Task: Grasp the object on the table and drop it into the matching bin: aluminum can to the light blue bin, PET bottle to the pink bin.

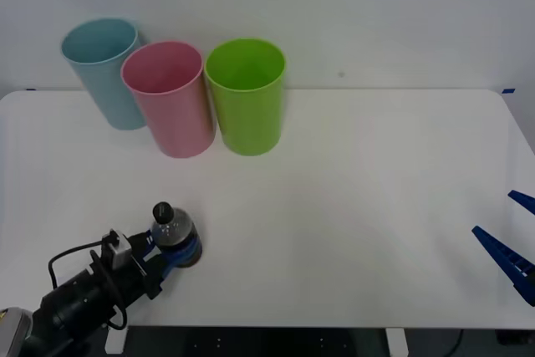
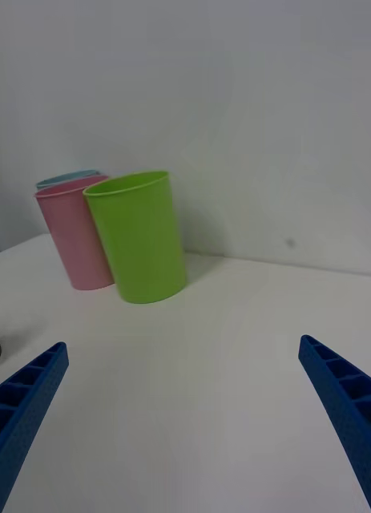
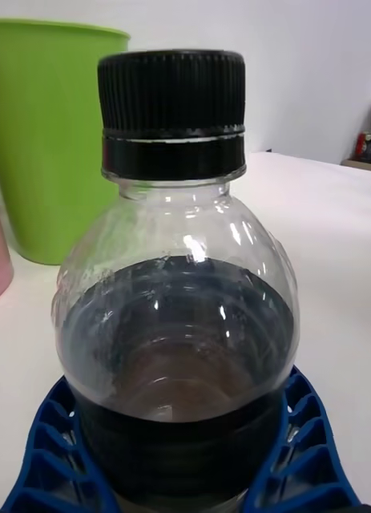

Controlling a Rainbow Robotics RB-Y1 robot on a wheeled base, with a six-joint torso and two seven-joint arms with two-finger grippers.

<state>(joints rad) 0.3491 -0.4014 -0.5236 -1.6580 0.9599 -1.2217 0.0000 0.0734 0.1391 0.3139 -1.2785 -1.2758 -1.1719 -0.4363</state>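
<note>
The PET bottle (image 1: 170,226), small and clear with a black cap and a dark lower half, stands upright on the white table (image 1: 351,206) near its front left. My left gripper (image 1: 179,251) is shut around its middle. In the left wrist view the blue fingers (image 3: 49,449) curve around the bottle (image 3: 185,264) on both sides. The pink bin (image 1: 171,102) (image 2: 73,236) stands at the back left, between the light blue bin (image 1: 104,73) (image 2: 69,176) and a green one. My right gripper (image 1: 510,236) (image 2: 185,425) hangs open at the table's right edge, holding nothing.
A lime green bin (image 1: 247,98) (image 2: 141,236) (image 3: 49,136) stands right of the pink bin, touching it. The three bins form a tight row at the back left near the white wall. Bare tabletop lies between the bottle and the bins.
</note>
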